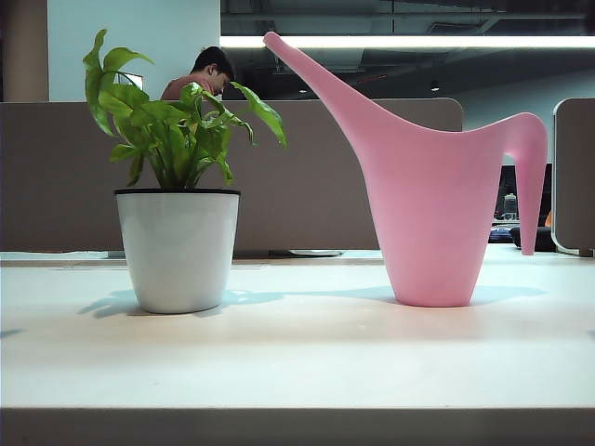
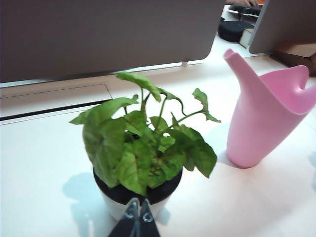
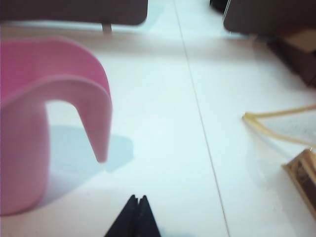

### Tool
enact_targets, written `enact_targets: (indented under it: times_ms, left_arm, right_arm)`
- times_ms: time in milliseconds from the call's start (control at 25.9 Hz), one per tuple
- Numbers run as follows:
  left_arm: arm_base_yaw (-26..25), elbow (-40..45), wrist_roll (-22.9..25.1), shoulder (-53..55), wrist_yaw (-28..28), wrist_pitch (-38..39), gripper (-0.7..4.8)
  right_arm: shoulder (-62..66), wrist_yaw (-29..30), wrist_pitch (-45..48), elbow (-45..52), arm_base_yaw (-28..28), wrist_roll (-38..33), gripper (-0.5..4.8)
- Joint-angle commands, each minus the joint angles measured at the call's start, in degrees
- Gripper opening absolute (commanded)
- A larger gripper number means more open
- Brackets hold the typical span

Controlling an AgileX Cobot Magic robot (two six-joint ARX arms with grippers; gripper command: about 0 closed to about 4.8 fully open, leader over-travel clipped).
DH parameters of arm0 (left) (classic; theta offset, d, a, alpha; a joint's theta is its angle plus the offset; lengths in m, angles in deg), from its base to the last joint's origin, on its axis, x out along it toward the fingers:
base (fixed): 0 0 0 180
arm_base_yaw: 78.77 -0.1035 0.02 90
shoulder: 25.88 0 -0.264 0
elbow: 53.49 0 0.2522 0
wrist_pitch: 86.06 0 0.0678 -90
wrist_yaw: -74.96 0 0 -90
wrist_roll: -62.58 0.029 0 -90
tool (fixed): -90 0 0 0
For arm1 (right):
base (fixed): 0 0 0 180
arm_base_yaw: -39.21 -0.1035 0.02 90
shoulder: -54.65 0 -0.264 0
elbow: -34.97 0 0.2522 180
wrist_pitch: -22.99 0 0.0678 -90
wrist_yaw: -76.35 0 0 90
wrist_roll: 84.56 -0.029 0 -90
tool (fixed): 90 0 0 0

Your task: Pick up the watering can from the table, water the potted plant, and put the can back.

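The pink watering can (image 1: 432, 218) stands upright on the cream table (image 1: 297, 362), right of middle, its long spout slanting up toward the potted plant (image 1: 177, 186) on the left. Neither arm shows in the exterior view. In the left wrist view my left gripper (image 2: 138, 203) is shut and empty, its tips well above and back from the potted plant (image 2: 143, 148); the watering can (image 2: 261, 123) stands beyond it to one side. In the right wrist view my right gripper (image 3: 138, 198) is shut and empty, above the table (image 3: 163, 123), a short way from the drooping handle of the watering can (image 3: 54, 98).
A brown partition (image 1: 307, 177) runs behind the table, with a person (image 1: 204, 74) seated beyond it. A second panel (image 1: 575, 177) stands at the far right. In the right wrist view a yellowish cord (image 3: 276, 116) and a brown box corner (image 3: 302, 173) lie off to the side.
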State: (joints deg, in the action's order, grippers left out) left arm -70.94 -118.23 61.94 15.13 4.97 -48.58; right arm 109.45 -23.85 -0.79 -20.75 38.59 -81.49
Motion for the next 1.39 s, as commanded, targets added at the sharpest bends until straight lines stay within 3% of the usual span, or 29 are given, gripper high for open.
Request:
enact_targets:
  times_ms: [39,232,270,347,386,425,463,1119,1390]
  left_arm:
    - [1.1,-0.4,0.7,-0.3,0.2,1.2,-0.05]
    - [4.5,-0.4,2.0,-0.3,0.2,1.8,-0.05]
    - [5.1,-0.4,2.4,-0.3,0.2,2.0,-0.05]
    - [5.1,-0.4,2.4,-0.3,0.2,1.9,-0.05]
    - [5.1,-0.3,2.6,-0.3,0.2,1.9,-0.05]
    - [5.1,-0.4,2.6,-0.2,0.2,1.9,-0.05]
    - [5.1,-0.3,2.9,-0.2,0.2,1.9,-0.05]
    - [5.5,-0.3,3.8,-0.2,-0.9,2.0,-0.05]
    - [5.5,-0.3,3.9,-0.2,-0.9,2.0,-0.05]
  right_arm:
    - [2.6,1.3,2.3,-0.5,0.5,0.2,-0.01]
    - [8.7,1.5,6.6,-0.5,1.4,0.2,0.02]
    - [9.2,1.5,7.0,-0.5,1.4,0.2,0.24]
    - [10.7,1.3,8.4,-0.4,1.5,0.2,1.79]
    - [11.8,1.4,9.5,-0.4,1.7,0.2,3.02]
    - [12.5,1.8,10.3,-0.4,1.8,0.2,3.84]
    - [13.2,2.5,10.9,-0.4,1.8,0.5,4.32]
    - [23.6,10.0,24.9,-0.4,1.8,0.4,4.40]
    - [32.5,13.0,38.9,-0.4,2.7,0.3,4.17]
